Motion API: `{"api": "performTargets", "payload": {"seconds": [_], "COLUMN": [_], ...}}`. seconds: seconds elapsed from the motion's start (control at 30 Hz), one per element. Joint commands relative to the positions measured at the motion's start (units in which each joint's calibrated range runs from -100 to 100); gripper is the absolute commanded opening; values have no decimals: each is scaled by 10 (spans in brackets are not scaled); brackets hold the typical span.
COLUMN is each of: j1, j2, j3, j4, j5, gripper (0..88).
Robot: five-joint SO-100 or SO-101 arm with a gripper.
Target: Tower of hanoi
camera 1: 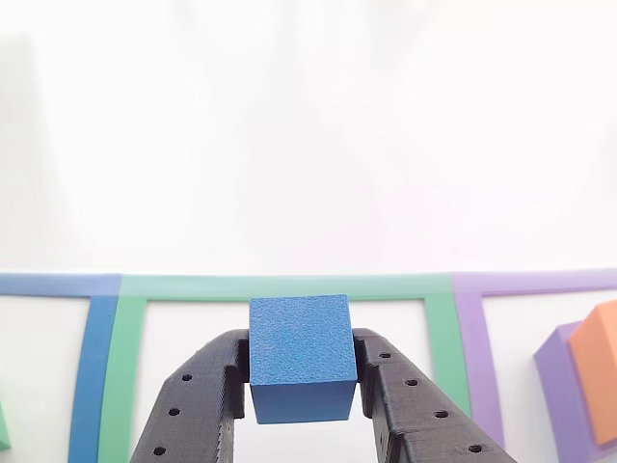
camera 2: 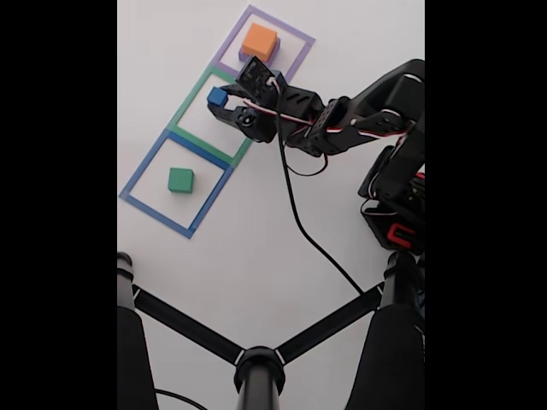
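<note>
Bright, even light is washing the white table [camera 1: 308, 145] out to glare beyond the fingers [camera 1: 410, 405]; shadows are staying faint, and black bars are flanking the fixed view

The black end effector [camera 1: 300, 386] rises from the bottom edge, its two fingers [camera 1: 207, 386] pressed against opposite sides of the blue cube [camera 1: 299, 357]. Behind the cube, a green tape outline [camera 1: 289, 286] runs across the white desk [camera 1: 308, 145]. A blue tape outline [camera 1: 93, 367] sits just left of it and a purple tape outline [camera 1: 477, 357] just right. At the right edge an orange block [camera 1: 598, 376] rests on a purple block [camera 1: 561, 386] (both cut off by the frame). A sliver of green shows at the lower left edge.
</note>
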Motion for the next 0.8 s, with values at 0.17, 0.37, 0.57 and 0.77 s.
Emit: {"api": "performTargets", "payload": {"seconds": [0.17,0.37,0.57,0.77], "j1": [6,3,-19,-53], "j2": [-329,-342,-328,-335], "j3": [-188,-480,-701,-799], "j4": [588,956,1165,1277], "j5": [0,0,0,0], "gripper": [26,22,26,27]}}
